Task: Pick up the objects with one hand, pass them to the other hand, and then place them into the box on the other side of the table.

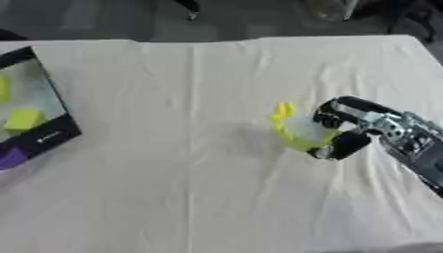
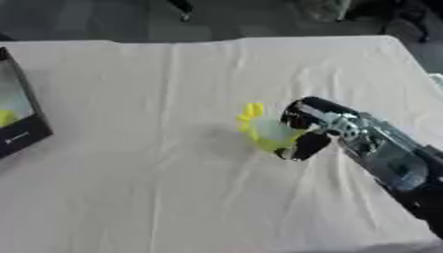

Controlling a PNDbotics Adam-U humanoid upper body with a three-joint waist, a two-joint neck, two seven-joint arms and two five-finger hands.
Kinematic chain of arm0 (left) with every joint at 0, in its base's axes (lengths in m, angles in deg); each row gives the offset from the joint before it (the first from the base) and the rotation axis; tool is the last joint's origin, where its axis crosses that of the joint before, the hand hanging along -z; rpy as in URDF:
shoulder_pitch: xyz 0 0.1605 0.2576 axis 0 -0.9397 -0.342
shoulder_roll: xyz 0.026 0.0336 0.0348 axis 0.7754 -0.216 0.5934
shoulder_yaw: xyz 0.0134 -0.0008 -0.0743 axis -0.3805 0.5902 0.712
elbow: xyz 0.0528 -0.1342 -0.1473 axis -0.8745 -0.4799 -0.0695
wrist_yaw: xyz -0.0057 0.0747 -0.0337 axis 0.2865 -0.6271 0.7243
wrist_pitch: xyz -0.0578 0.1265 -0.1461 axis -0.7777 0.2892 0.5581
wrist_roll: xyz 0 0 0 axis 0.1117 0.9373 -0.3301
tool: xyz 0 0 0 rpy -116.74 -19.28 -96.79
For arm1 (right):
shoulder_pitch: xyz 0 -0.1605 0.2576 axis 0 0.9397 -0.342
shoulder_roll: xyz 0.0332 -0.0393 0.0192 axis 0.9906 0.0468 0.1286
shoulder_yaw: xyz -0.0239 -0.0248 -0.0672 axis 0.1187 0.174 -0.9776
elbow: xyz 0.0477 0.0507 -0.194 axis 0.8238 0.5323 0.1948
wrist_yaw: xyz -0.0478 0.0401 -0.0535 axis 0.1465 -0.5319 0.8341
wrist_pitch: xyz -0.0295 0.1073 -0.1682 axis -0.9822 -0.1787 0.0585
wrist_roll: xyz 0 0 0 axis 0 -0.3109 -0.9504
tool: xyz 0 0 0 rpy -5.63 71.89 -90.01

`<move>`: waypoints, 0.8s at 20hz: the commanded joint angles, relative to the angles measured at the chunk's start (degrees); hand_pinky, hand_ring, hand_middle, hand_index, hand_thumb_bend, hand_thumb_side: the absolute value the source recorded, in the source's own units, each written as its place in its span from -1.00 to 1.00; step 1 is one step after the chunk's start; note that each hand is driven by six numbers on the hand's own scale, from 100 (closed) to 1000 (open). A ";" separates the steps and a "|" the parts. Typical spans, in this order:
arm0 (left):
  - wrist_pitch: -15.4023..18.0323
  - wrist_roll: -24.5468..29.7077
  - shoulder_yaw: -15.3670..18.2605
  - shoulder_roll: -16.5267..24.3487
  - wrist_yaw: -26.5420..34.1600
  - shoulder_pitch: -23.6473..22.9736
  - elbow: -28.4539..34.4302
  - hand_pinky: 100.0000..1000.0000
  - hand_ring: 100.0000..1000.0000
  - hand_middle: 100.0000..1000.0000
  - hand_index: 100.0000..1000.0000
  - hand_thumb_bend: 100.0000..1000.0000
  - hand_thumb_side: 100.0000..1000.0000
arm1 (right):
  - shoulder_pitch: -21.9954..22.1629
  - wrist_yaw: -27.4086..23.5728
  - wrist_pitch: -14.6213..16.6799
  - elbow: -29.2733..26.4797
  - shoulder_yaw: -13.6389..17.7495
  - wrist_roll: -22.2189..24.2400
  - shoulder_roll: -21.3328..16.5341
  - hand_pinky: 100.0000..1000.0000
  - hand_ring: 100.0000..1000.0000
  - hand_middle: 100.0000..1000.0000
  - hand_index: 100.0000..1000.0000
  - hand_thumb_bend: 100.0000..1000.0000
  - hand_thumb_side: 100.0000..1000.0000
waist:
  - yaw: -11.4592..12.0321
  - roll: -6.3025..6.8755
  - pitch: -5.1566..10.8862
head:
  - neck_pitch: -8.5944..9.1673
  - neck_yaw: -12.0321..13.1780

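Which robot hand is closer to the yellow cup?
Right. The right hand is curled around the yellow cup near the table's middle. The left hand is not in the pictures at all.

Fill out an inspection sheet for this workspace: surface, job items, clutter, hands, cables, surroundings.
Surface: table covered with a cream cloth, lightly wrinkled.
Job's things: yellow-green object with a pale middle, right of centre, in the right hand's grasp; whether it is clear of the cloth cannot be told. Dark-rimmed box at the left edge, holding yellow pieces, with a purple patch at its front rim.
Clutter: nothing seen.
Hands: right hand comes in from the right, fingers and thumb curled round the yellow-green object. Left hand: not in view.
Cables: nothing seen.
Surroundings: dark floor beyond the far edge, with blurred shapes that cannot be made out.
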State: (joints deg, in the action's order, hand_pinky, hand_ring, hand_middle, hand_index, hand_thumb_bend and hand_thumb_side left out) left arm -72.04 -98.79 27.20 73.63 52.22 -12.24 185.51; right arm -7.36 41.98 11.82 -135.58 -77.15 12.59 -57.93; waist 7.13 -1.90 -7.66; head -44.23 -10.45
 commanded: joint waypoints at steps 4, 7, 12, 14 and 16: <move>0.08 -0.15 1.03 1.61 -0.22 0.54 1.06 0.65 0.16 0.09 0.31 -0.20 -0.26 | -2.66 -3.54 -2.93 -5.77 5.25 -6.19 -1.63 0.22 -0.15 -0.38 -0.08 -0.39 -1.00 | -0.06 0.72 0.38 | 0.11 0.80; 0.02 -0.26 1.12 1.60 -0.15 0.49 1.19 0.65 0.16 0.09 0.31 -0.20 -0.26 | -4.13 -4.70 -3.21 -6.04 5.97 -9.68 -0.58 0.19 -0.17 -0.39 -0.10 -0.39 -1.00 | -0.01 0.91 0.40 | 0.11 1.12; 0.10 0.03 0.86 1.50 -0.02 1.22 1.89 0.65 0.16 0.09 0.31 -0.19 -0.27 | -6.40 -6.46 -3.35 -5.65 5.43 -15.34 2.19 0.13 -0.20 -0.37 -0.07 -0.42 -1.00 | 0.16 1.10 0.50 | 0.11 1.58; 0.12 0.42 0.58 1.43 0.06 1.82 2.30 0.65 0.16 0.09 0.31 -0.19 -0.27 | -7.31 -7.68 -2.78 -4.31 4.77 -18.86 3.92 0.10 -0.21 -0.38 -0.08 -0.42 -1.00 | 0.31 1.25 0.56 | 0.11 1.64; 0.15 0.87 0.32 1.42 0.10 2.38 2.70 0.65 0.17 0.09 0.31 -0.19 -0.27 | -8.36 -9.01 -1.21 -2.77 3.80 -22.34 5.52 0.09 -0.21 -0.37 -0.07 -0.44 -1.00 | 0.46 1.39 0.60 | 0.11 1.76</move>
State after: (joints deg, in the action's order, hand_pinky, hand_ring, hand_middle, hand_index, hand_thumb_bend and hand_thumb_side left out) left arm -71.95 -98.23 27.16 73.64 52.29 -10.88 187.00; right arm -14.80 33.86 10.03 -138.59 -73.49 -7.71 -52.27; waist 7.52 -1.32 -7.66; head -44.23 -8.89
